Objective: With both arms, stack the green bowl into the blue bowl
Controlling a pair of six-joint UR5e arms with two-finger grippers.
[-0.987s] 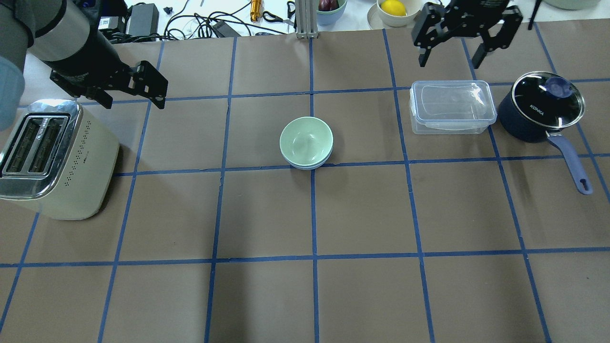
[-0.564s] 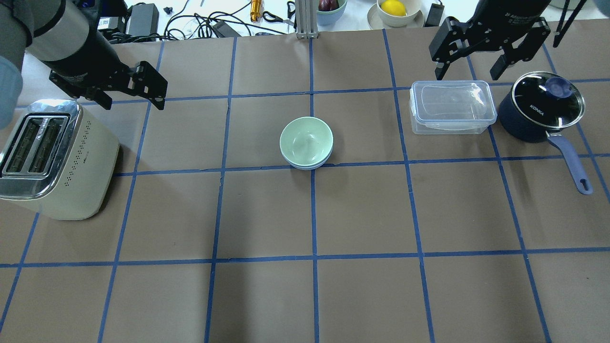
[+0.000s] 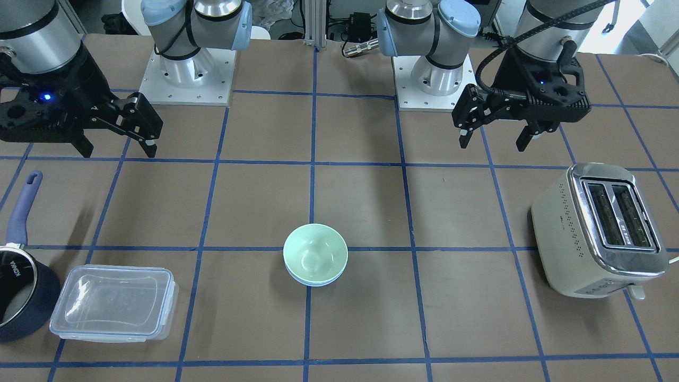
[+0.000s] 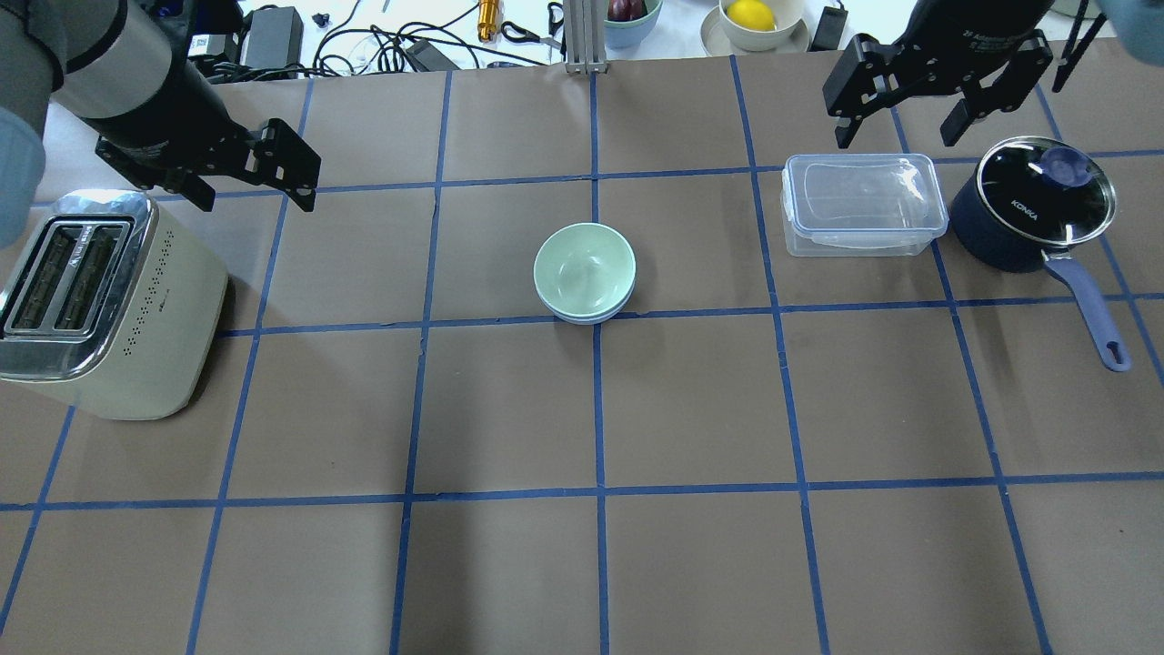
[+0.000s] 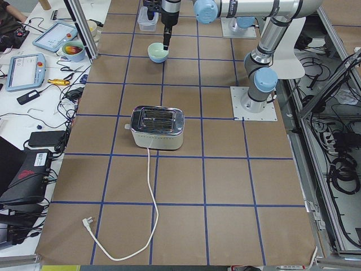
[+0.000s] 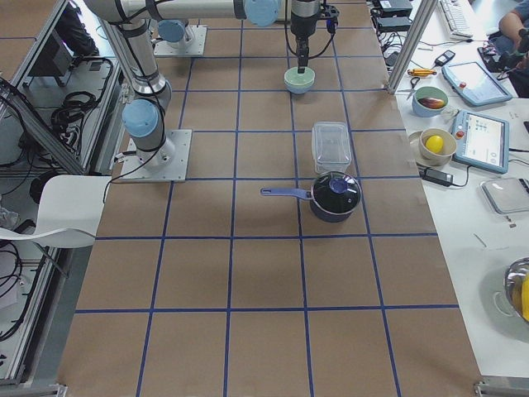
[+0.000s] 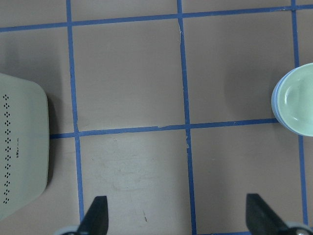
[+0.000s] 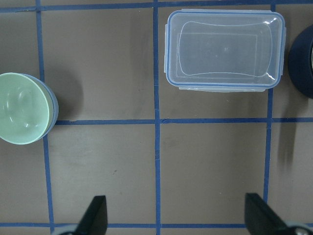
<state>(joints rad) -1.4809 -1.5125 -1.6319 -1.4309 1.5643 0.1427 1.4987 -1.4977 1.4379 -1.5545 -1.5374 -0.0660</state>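
Overhead exterior: right gripper (image 4: 896, 138) backed off further; left gripper (image 4: 253, 198) unchanged. Both spread, empty; green bowl (image 4: 582, 268) nested in blue bowl (image 4: 584, 318), stack prob. done.

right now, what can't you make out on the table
Light blue round bowl: inside hidden by the mint-green bowl nested in it, every view; only a rim sliver shows.
Dark blue saucepan: cut off by the front-facing view's left edge.
Cream toaster: cut by the left wrist view's edge.
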